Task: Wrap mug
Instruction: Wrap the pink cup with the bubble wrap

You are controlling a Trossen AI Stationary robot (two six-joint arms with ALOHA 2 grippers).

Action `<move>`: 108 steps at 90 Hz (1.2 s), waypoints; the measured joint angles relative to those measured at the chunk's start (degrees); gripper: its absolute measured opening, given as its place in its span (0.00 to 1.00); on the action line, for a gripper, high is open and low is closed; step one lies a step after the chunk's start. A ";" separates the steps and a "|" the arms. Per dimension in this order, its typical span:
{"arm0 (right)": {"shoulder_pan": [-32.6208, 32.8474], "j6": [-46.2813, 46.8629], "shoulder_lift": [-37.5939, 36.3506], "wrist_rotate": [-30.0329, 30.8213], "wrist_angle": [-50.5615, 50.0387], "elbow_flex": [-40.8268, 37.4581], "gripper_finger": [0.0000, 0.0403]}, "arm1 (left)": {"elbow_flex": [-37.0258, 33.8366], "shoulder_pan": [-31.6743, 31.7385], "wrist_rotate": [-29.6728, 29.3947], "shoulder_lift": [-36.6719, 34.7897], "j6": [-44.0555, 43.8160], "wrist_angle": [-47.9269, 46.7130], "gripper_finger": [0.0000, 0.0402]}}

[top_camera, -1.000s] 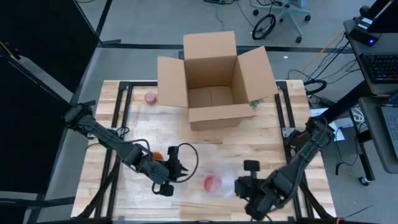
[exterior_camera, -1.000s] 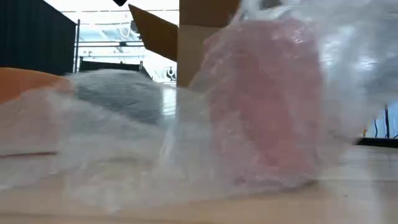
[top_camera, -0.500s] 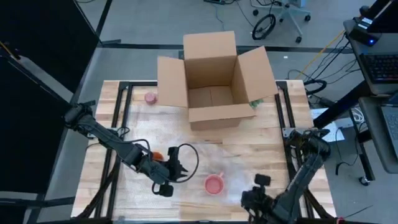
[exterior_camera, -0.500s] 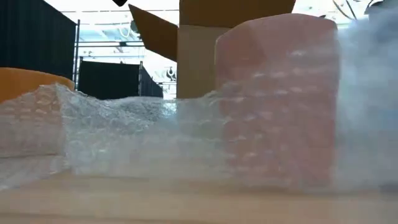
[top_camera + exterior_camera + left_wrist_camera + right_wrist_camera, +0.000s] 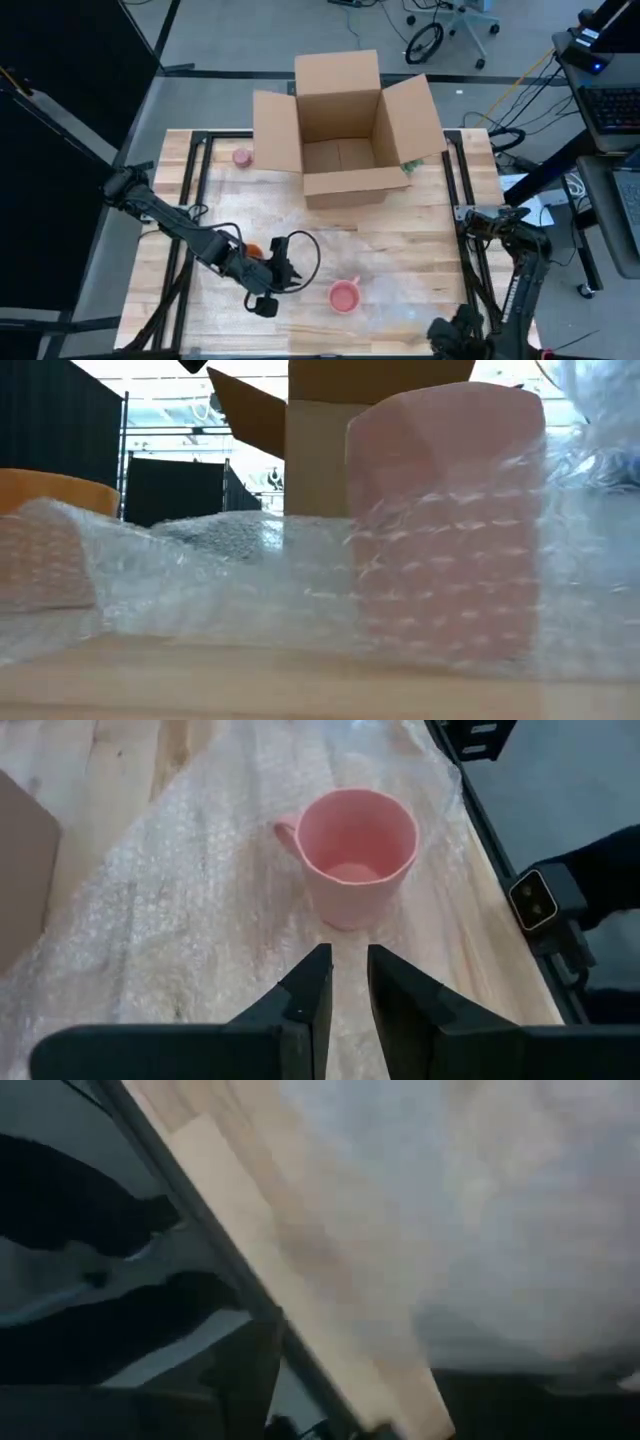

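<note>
The pink mug (image 5: 343, 296) stands upright on a sheet of bubble wrap (image 5: 170, 910) spread over the front part of the bench (image 5: 420, 250), its handle pointing toward the open cardboard box (image 5: 345, 125) at the back. In the low view the wrap rises in front of the mug's lower half. The left gripper (image 5: 345, 990) sits low just left of the mug, aimed at it, its fingers (image 5: 310, 995) close together with only a narrow gap and nothing between them. The right gripper (image 5: 455, 335) is at the bench's front right edge; whether its fingers are apart cannot be told. A small pink object (image 5: 241, 157) lies left of the box.
</note>
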 joint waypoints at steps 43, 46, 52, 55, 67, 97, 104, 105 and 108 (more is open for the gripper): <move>-3.28 -7.66 -6.49 35.57 2.97 0.07 0.56 | 0.00 0.92 3.04 4.40 -0.23 8.99 0.14; -5.15 -11.34 -5.96 35.34 3.85 0.07 0.56 | 0.00 1.18 3.33 5.21 -0.25 9.25 0.14; -8.63 -20.12 -4.42 32.31 6.37 0.00 0.56 | 0.00 1.63 3.94 7.07 -0.24 9.65 0.14; -10.35 -24.21 -3.53 30.75 7.50 -0.16 0.56 | 0.00 1.85 4.07 7.99 -0.24 9.75 0.14; -16.62 -32.98 -0.94 29.59 7.75 -0.28 0.56 | 0.00 2.66 4.31 10.53 -0.26 10.39 0.14; -27.52 -37.82 6.30 19.02 2.95 -0.29 0.56 | 0.00 3.59 4.26 14.03 -0.20 10.53 0.14; -27.39 -37.74 7.91 16.80 3.22 -0.35 0.56 | 0.00 3.65 4.22 15.04 0.26 10.38 0.14; -27.33 -37.63 8.08 16.59 3.31 -0.35 0.56 | 0.00 3.68 4.22 15.20 0.26 10.41 0.14; -26.95 -37.29 8.54 15.64 3.90 -0.35 0.56 | 0.00 3.76 4.22 15.86 0.28 10.47 0.14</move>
